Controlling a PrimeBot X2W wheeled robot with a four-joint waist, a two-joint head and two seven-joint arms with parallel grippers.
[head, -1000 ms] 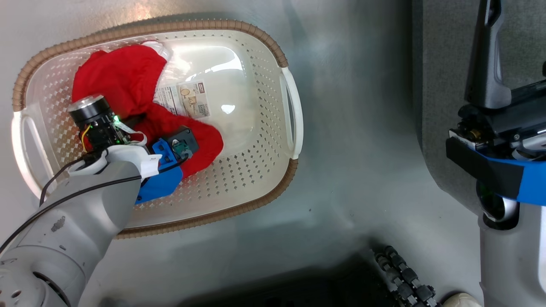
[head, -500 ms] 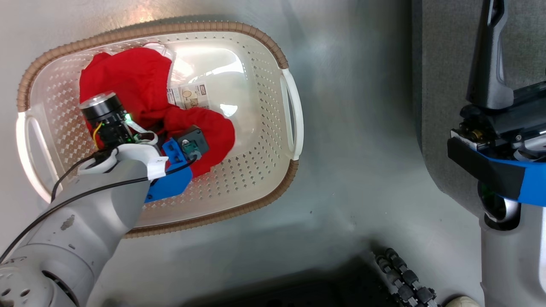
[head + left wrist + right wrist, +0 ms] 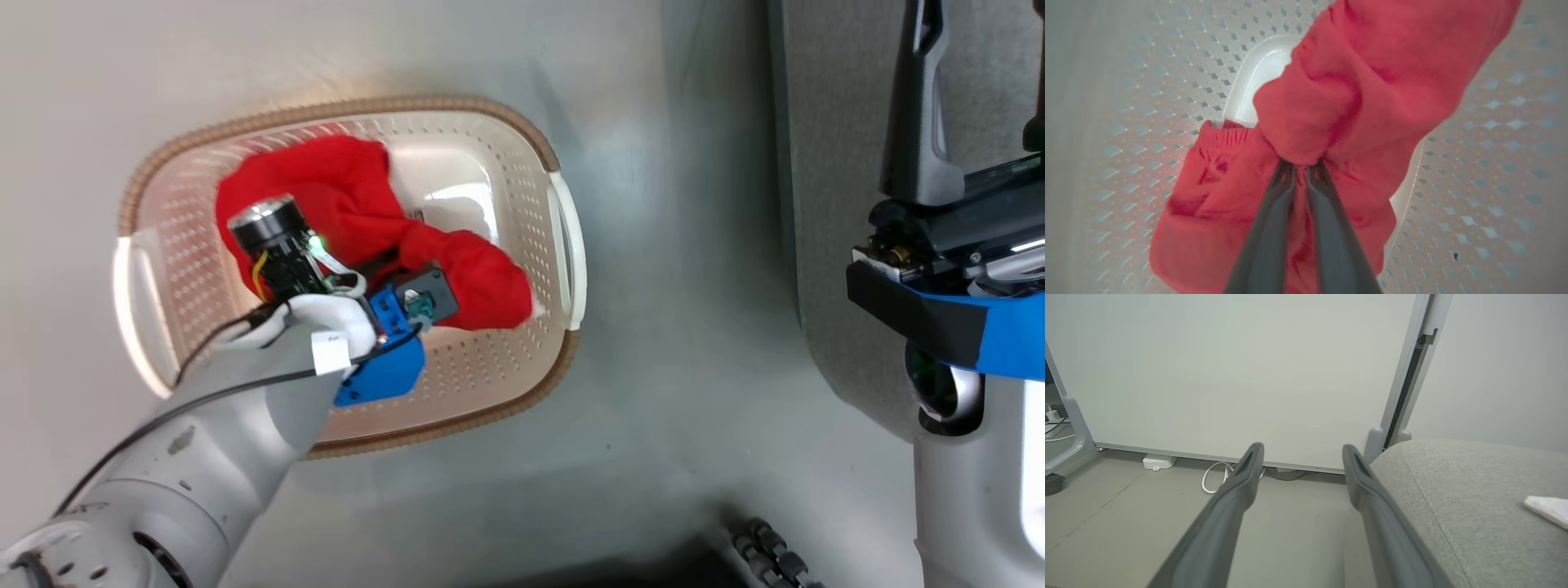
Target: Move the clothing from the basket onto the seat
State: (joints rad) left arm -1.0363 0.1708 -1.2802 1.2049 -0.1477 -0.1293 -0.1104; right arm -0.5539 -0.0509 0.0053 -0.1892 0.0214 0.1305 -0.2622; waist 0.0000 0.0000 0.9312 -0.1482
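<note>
- Grey floor (image 3: 669, 245) under cream-white perforated plastic basket (image 3: 490, 384).
- left gripper (image 3: 1300, 163) pinches red fabric clothing (image 3: 1355, 81); lift it well clear before swinging to grey upholstered seat (image 3: 1474, 506).
- right gripper (image 3: 1302, 451) spread, idle.

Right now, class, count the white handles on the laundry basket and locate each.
2. One handle is at the left end of the basket in the head view; the other handle is at its right end, near the clothing.

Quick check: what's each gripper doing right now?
Left gripper: shut on the clothing, over the basket.
Right gripper: open, holding nothing.
</note>
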